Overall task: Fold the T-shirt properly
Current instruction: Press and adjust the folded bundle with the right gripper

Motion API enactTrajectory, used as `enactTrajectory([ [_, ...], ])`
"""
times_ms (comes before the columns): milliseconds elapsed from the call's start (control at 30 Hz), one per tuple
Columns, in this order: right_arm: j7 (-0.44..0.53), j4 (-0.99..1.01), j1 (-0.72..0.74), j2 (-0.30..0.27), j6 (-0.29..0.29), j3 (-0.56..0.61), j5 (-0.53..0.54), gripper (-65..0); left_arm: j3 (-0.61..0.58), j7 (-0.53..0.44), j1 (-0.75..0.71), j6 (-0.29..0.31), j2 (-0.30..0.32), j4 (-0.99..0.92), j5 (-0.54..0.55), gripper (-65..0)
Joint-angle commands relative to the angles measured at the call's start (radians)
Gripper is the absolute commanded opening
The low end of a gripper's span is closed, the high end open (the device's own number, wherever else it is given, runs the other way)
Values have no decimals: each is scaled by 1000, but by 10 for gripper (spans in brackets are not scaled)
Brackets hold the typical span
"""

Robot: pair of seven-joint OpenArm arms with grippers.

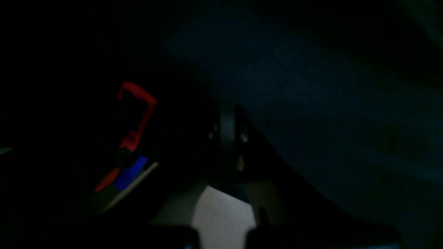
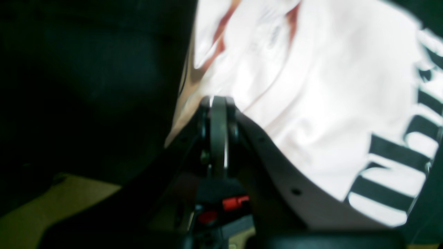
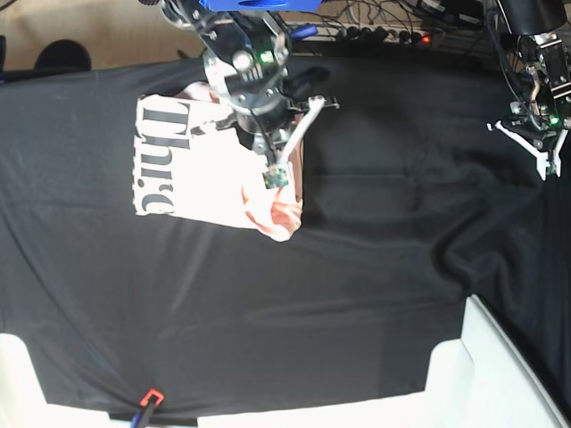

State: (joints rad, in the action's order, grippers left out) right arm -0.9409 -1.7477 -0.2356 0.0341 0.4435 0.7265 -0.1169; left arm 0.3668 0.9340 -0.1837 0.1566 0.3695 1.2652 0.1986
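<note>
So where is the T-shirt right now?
In the base view the T-shirt lies bunched on the black table cover, upper left, with the right gripper at its edge.

left gripper (image 1: pixel 226 128) closed; dark cloth (image 1: pixel 311 103); red clamp (image 1: pixel 136 114) left

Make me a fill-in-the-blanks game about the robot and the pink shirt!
1. The T-shirt lies on a ____ table cover.
2. The lettering printed on it is ____.
3. The right gripper is over the shirt, and its jaws are ____.
4. The left gripper is over bare ____.

Missing words: black; black; shut; cloth
</note>
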Motion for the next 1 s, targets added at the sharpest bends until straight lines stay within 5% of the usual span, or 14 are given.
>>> enactTrajectory([
  [0,24,2,15,7,5,2,-16,-649,7,-8,6,-4,20,17,-4,-650],
  [467,39,183,28,16,1,84,-13,-649,7,-8,23,-4,6,6,-4,-650],
  [833,44,288,64,10,-176,133,-13,-649,7,-8,29,-4,-7,12,-4,-650],
  [967,35,208,74,5,-142,133,-19,-649,5,-8,46,-4,-10,6,-4,-650],
])
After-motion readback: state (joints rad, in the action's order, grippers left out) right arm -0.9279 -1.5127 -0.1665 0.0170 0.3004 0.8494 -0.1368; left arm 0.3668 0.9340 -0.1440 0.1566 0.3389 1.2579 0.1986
